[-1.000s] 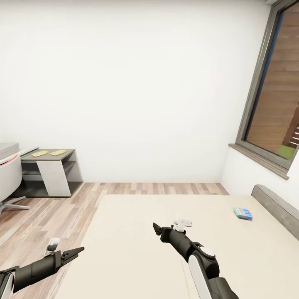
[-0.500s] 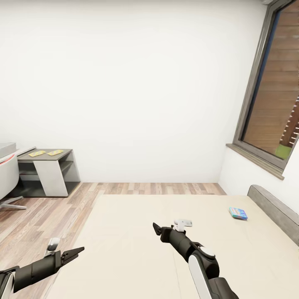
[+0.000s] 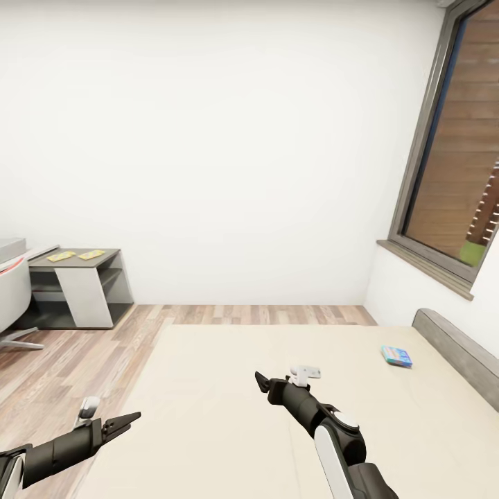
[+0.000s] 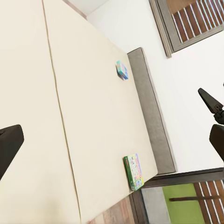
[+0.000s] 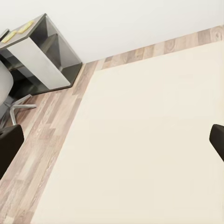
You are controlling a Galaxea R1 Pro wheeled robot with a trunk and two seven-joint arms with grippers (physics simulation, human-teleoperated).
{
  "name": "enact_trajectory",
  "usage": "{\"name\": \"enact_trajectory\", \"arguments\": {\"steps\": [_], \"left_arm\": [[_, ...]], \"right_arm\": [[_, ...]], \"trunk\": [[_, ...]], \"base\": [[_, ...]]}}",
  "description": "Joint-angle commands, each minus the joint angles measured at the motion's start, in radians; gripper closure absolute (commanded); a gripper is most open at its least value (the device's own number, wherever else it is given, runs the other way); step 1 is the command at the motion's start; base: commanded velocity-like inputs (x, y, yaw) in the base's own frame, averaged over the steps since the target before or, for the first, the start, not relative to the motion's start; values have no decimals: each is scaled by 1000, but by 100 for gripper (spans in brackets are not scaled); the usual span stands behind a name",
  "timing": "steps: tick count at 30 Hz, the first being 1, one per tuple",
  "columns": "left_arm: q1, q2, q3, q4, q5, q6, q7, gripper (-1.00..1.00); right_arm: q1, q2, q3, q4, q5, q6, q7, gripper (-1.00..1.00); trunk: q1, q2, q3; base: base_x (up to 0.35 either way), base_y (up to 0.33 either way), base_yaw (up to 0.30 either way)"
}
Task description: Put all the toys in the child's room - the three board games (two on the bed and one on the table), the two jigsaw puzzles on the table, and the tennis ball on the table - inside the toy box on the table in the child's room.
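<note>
bed [image 3: 229, 388]: beige mattress, matt, smooth, cloth-like; grey headboard [image 3: 457, 350] looks like dull fabric
floor [image 3: 76, 353]: wood planks, mixed brown and grey grain, low sheen
blue board game [image 3: 396, 355]: printed card, slightly glossy
white-and-green board game [image 4: 133, 171]: printed card
cabinet [image 3: 80, 287] beside the bed: dark grey matt top, pale smooth panel
window frame [image 3: 423, 138]: grey, matt
arms [image 3: 333, 436]: black matt and glossy white plastic

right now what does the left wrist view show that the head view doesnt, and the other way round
Left wrist view alone: a white-and-green board game lying on the mattress near the headboard.

Head view alone: the dark grey cabinet with yellow items on top, a pale chair, and both arms with the left gripper and right gripper.

Both: the bed, its grey headboard, the small blue board game and the window.
</note>
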State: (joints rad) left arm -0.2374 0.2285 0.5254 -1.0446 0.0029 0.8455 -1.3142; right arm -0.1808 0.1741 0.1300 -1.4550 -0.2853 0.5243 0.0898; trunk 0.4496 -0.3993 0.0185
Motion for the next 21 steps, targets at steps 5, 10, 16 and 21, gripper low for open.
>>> {"name": "enact_trajectory", "arguments": {"steps": [5, 10, 16, 21], "left_arm": [[0, 0, 1, 0, 0, 10, -3, -100], [0, 0, 1, 0, 0, 10, -3, -100], [0, 0, 1, 0, 0, 10, -3, -100], [0, -1, 1, 0, 0, 10, -3, -100]], "right_arm": [[0, 0, -1, -1, -2, 5, 2, -100], [0, 0, -1, -1, -2, 5, 2, -100], [0, 0, -1, -1, -2, 5, 2, -100], [0, 0, -1, -1, -2, 5, 2, -100]], "trunk": [[0, -1, 0], [0, -1, 0], [0, -1, 0], [0, -1, 0]], "base": [[0, -144, 0], [0, -196, 0], [0, -208, 0], [0, -207, 0]]}}
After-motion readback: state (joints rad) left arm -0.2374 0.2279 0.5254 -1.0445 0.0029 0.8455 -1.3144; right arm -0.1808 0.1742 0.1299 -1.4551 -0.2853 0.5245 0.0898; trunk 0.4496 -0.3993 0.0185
